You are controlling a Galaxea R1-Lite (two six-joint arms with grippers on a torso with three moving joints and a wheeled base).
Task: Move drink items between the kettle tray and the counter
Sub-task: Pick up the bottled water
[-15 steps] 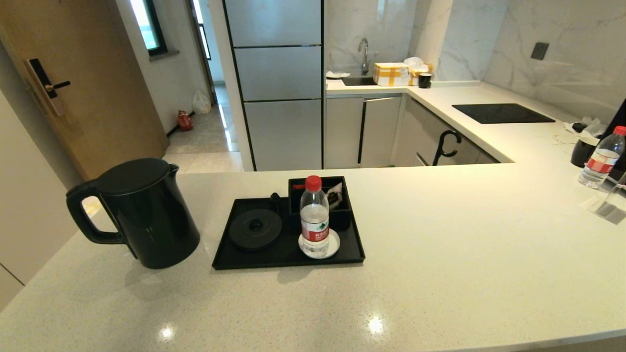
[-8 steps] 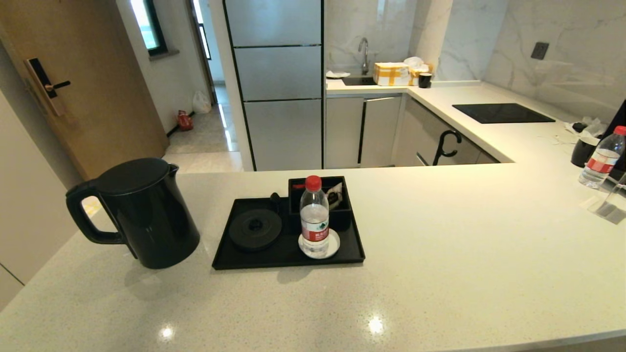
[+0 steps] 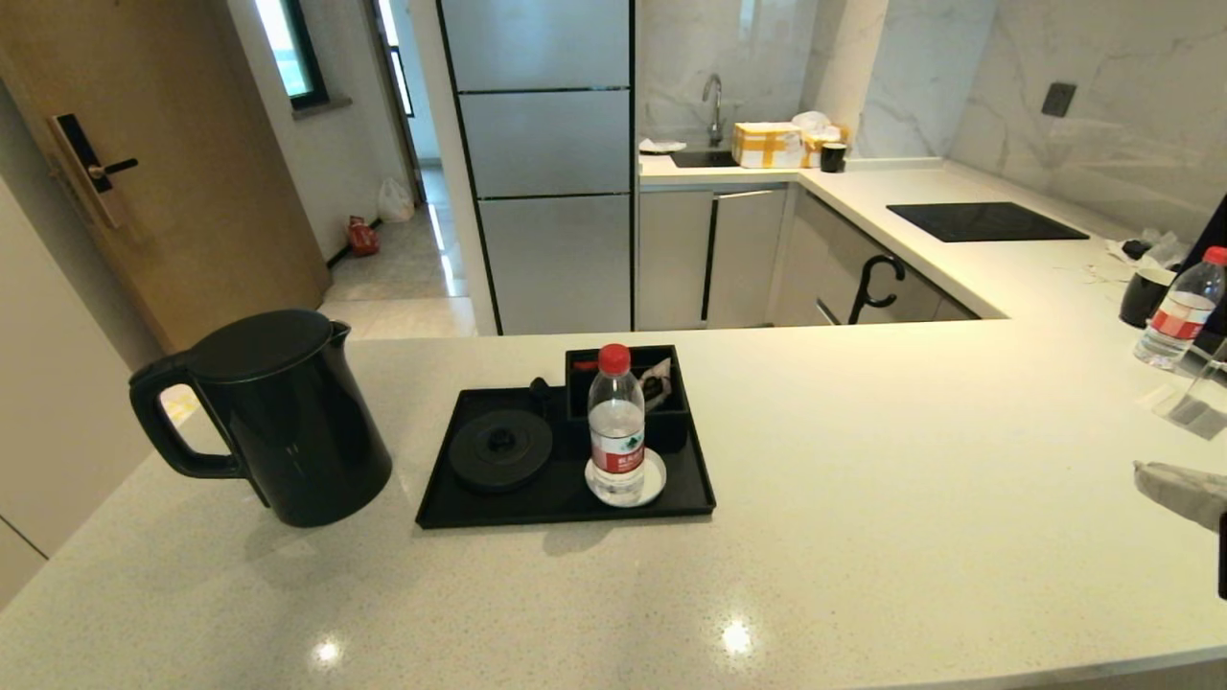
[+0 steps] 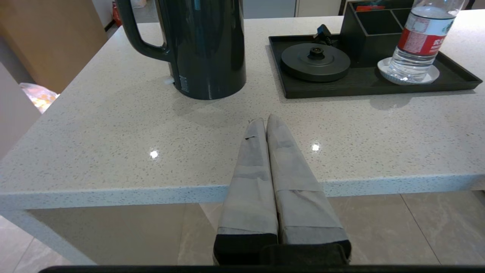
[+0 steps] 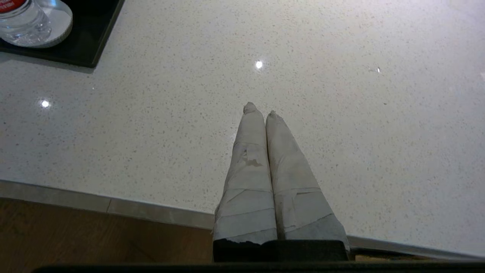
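- The counter (image 3: 863,498), a broad off-white speckled worktop, was seen to carry everything that follows.
- The kettle (image 3: 278,422) was stood upright on the counter, just beside the tray on the robot's left and apart from it, with its lid down and its loop handle turned away from the tray.
- The kettle tray (image 3: 566,506) was laid flat on the counter; on it a round kettle base (image 3: 500,448), a small divided box (image 3: 628,383) and a white coaster (image 3: 625,479) were borne.
- The water bottle (image 3: 615,422) was stood upright on the coaster, its red cap on.
- A second bottle (image 3: 1177,311) was seen at the far right of the counter, well apart from the tray.
- The right gripper (image 5: 258,110) was held over bare counter to the right of the tray, its taped fingers pressed together and nothing held.
- The left gripper (image 4: 265,119) was held above the counter's near edge, pointed between kettle and tray, its fingers likewise closed on nothing.
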